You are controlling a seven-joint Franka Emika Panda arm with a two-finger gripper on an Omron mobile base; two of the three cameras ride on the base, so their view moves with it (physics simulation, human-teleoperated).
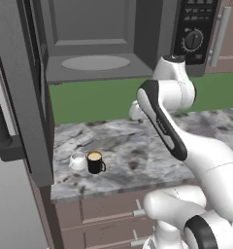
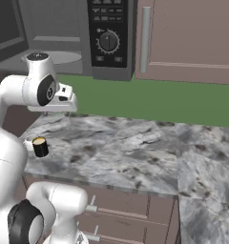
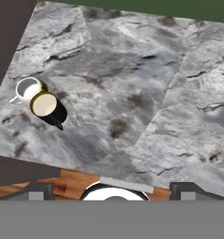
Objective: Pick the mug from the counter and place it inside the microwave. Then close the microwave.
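Looking down from the hand camera, I noted:
Mug: the black mug (image 3: 48,108) stood upright on the counter (image 3: 132,93), near its front edge, handle toward that edge.
White cup: a white cup (image 3: 27,88) sat touching the mug, on its far-left side.
Fingers: the gripper (image 3: 112,189) was spread wide and empty; I saw one fingertip (image 3: 37,190) at each lower corner.
Mug versus fingers: it lay well apart from them, up and left, outside the gap.
Microwave, seen from the base cameras instead: the microwave (image 1: 96,44) stood open above the counter, door (image 1: 21,92) swung left, turntable (image 1: 95,62) bare.
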